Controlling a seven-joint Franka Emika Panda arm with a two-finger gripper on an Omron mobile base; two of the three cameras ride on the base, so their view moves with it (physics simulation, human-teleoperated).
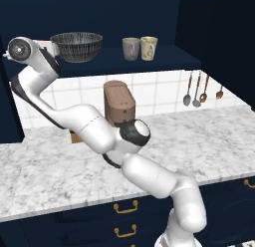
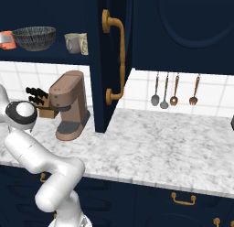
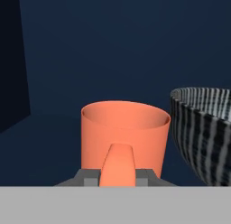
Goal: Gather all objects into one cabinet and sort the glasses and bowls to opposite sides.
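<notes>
On the navy shelf [image 1: 164, 56] of the open cabinet [image 2: 151, 29], the striped bowl [image 1: 76, 46] stands toward the left, with the grey-mauve cup [image 1: 131, 48] and the cream cup [image 1: 148, 48] touching or nearly touching each other further right. The arm reaches up to the shelf's far left end, and the hand view looks over the orange cup [image 3: 125, 135] with the bowl just beside it. The pincer [image 3: 118, 175] appears to be pinching this cup by its handle, one finger seemingly on either side, though the tips themselves are mostly hidden, so the hold is a judgement. In the right base view the orange cup shows at the shelf's left edge, left of the bowl. All four objects are thus already in one cabinet, door [image 2: 109, 61] swung wide; what is left is the sorting. As things lie, the bowl sits between the orange cup and the other two, so the cup probably needs carrying over the bowl to join them. Below, on the table [image 1: 214, 141], stands a coffee machine [image 2: 69, 105].
</notes>
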